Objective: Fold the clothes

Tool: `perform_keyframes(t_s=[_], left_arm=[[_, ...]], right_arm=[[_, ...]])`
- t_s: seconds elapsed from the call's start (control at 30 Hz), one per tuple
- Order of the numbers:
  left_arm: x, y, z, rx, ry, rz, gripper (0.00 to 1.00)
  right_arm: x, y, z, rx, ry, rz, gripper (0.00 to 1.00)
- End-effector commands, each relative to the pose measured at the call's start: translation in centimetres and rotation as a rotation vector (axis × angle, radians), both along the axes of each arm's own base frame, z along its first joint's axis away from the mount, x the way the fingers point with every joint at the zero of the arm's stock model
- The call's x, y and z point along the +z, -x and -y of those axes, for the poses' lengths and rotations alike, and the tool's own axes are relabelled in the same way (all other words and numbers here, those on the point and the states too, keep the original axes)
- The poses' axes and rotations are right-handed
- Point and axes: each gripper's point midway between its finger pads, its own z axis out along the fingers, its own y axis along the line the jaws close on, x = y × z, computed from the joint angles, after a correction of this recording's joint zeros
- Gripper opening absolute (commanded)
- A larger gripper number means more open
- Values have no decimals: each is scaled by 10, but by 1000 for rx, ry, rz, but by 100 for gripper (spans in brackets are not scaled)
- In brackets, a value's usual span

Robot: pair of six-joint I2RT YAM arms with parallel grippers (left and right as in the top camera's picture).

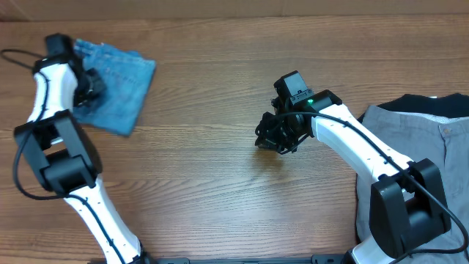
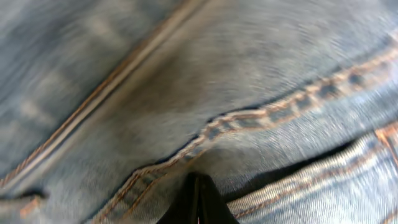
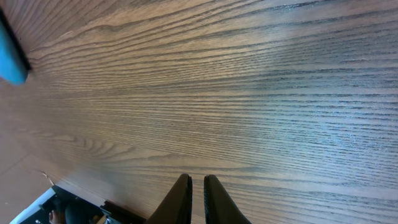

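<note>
The light blue denim jeans [image 1: 121, 82] lie folded in a small bundle at the far left of the table. My left gripper [image 1: 89, 86] sits low over their left part. In the left wrist view denim [image 2: 249, 68] with orange stitched seams fills the frame, and the shut fingertips [image 2: 198, 190] rest against the cloth with nothing seen between them. My right gripper [image 1: 275, 136] hovers over bare wood at the table's middle. Its fingers [image 3: 198, 186] are almost together and hold nothing. Grey trousers [image 1: 414, 136] lie at the right with a black garment [image 1: 440, 105] behind them.
The wooden table [image 1: 220, 169] lies between the jeans and the grey trousers. A blue patch [image 3: 9, 53] shows at the left edge of the right wrist view. The table's edge [image 3: 68, 186] runs along that view's lower left.
</note>
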Motion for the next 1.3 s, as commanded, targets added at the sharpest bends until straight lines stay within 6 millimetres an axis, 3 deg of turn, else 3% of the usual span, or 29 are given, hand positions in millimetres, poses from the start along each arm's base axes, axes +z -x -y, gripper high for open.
perform_keyframes(t_s=[0.0,0.17,0.33,0.43,0.6,0.7,0.83,0.93,1.07,1.27], left_arm=[[-38,46,-53,196,-42,-130,4],[-40,54,-58,255,30,-118,4],[-36,52,-36,200,135,-111,4],[-13,51,-30,148,153,-83,11],[49,54,-23,57,104,-27,24],[59,58,-7,20,110,-46,26],[25,74,33,-30,157,-177,22],[-5,86,42,-12,124,-225,7],[-35,94,50,12,126,-224,4],[-60,72,64,-9,164,-77,4]], right_arm=[[8,-4,-2,-5,-9,23,11],[8,-4,-2,-5,-9,24,11],[8,-4,-2,-5,-10,25,11],[8,-2,-1,-5,-6,17,11],[8,-3,-2,-5,-7,20,11],[9,-7,-4,-5,-16,40,12],[11,-12,-6,-5,-26,62,13],[10,-11,-5,-5,-24,57,13],[10,-12,-5,-5,-25,60,13],[10,-12,-5,-5,-23,63,13]])
